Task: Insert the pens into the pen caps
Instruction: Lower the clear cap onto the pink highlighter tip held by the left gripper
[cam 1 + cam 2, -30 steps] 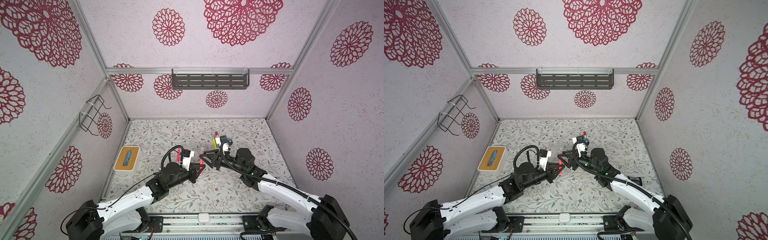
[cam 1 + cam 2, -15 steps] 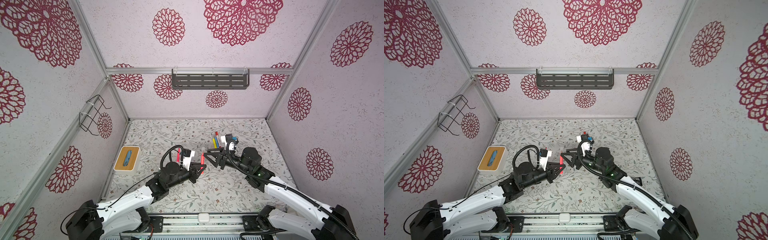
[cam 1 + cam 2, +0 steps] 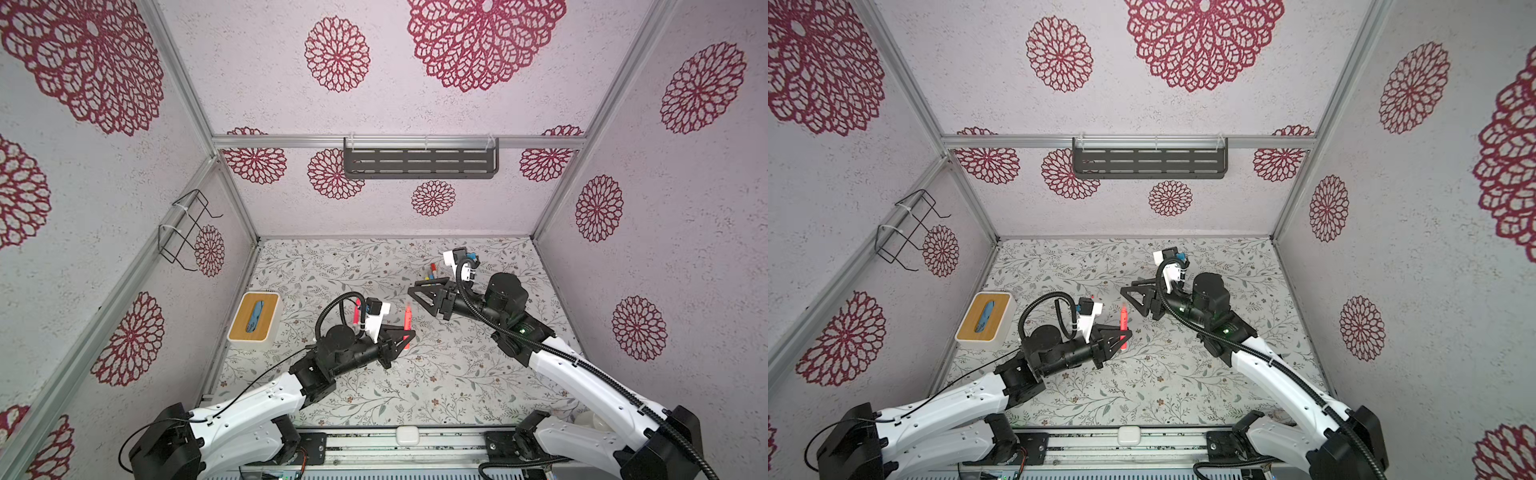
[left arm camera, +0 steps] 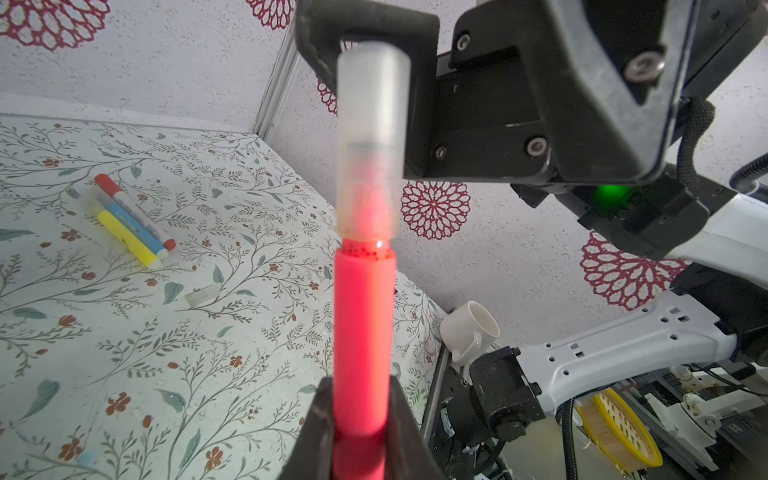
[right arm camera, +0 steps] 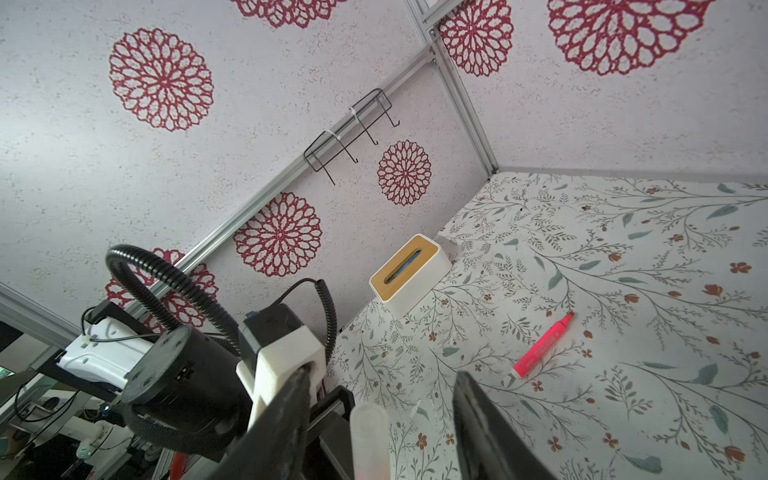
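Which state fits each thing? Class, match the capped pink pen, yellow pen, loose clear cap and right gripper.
Things:
1 capped pink pen
2 yellow pen
3 loose clear cap
4 right gripper

States:
A open
B lying alone on the table
C clamped in the left gripper
D lying beside the blue pen

Pairs: 1-C, 2-D, 3-B, 4-A

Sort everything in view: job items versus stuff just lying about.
Job: pink pen in left tool, clear cap on its tip, second pink pen, three loose pens, loose clear cap.
Lying about: wood-topped box, wire rack, wall shelf, white mug.
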Motion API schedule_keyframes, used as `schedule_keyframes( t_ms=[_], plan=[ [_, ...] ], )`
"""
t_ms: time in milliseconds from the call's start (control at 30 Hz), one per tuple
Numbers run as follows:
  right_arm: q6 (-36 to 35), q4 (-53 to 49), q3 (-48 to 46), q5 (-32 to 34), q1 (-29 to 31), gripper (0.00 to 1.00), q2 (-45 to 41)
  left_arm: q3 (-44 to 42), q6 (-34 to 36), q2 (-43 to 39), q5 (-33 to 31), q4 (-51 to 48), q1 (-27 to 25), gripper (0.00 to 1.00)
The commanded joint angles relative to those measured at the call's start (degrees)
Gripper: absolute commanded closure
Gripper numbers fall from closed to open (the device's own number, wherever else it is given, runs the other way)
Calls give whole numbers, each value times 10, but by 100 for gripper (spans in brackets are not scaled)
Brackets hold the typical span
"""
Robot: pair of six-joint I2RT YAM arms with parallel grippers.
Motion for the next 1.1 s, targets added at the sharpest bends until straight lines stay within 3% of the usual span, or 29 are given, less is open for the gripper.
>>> schedule_keyframes(
  t_ms=[0, 333, 633, 1067],
  plan=[
    [-20, -16, 26, -17, 5, 47, 2, -5, 4, 0, 11, 19, -4, 100],
    [-38, -31, 37, -37, 23, 59, 17, -1, 5, 6, 18, 15, -4, 100],
    [-53, -51, 40, -69, 30, 85, 15, 0, 9, 2, 26, 21, -2, 100],
    [-75, -71, 18, -109, 42, 90, -3, 1, -18, -9, 93, 66, 26, 100]
  ],
)
